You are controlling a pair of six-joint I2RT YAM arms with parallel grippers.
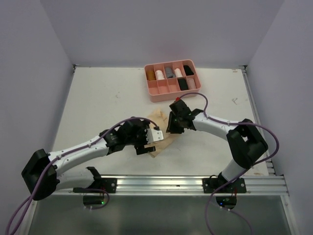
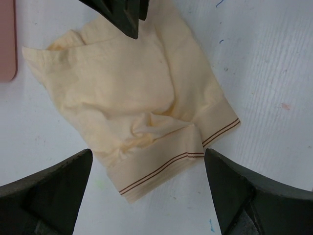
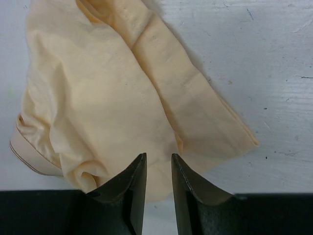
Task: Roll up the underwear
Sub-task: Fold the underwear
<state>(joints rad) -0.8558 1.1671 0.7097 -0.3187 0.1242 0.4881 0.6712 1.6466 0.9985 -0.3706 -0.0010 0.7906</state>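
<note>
Underwear [image 1: 163, 142], a pale tan piece of soft cloth with a thin brown-striped waistband [image 2: 166, 164], lying rumpled and unrolled on the scuffed white tabletop [image 1: 98, 98], near but apart from the rigid pink plastic divided tray [image 1: 171, 95] at the far side. Black two-finger left gripper [image 2: 146, 156] above the waistband end, jaws spread wide, nothing held. Black two-finger right gripper [image 3: 159, 164] at the opposite, folded edge, jaws only a narrow slit apart, tips down at the cloth, no fabric seen pinched between. Both grippers facing each other across the garment. Small rolled items [image 1: 168, 72] standing in the tray's compartments.
</note>
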